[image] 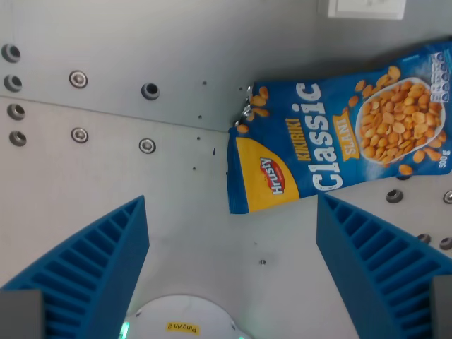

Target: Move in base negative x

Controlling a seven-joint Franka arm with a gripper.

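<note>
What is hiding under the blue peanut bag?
The peanut bag lies flat on the grey metal table, which has bolt holes around it. Whatever is beneath the bag is covered, so more holes may be there, but that cannot be seen. The open pincer holds nothing.

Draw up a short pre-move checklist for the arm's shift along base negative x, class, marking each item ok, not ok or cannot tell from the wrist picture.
1. Gripper open, holding nothing: ok.
2. Both blue fingers clear of the peanut bag: ok, bare table shows between them.
3. Peanut bag lying flat, not snagged on the gripper: ok.
4. Which way base negative x runs in the wrist view: cannot tell.
5. Path free beyond the picture's edges: cannot tell.
6. Gripper's height above the table: cannot tell.
</note>
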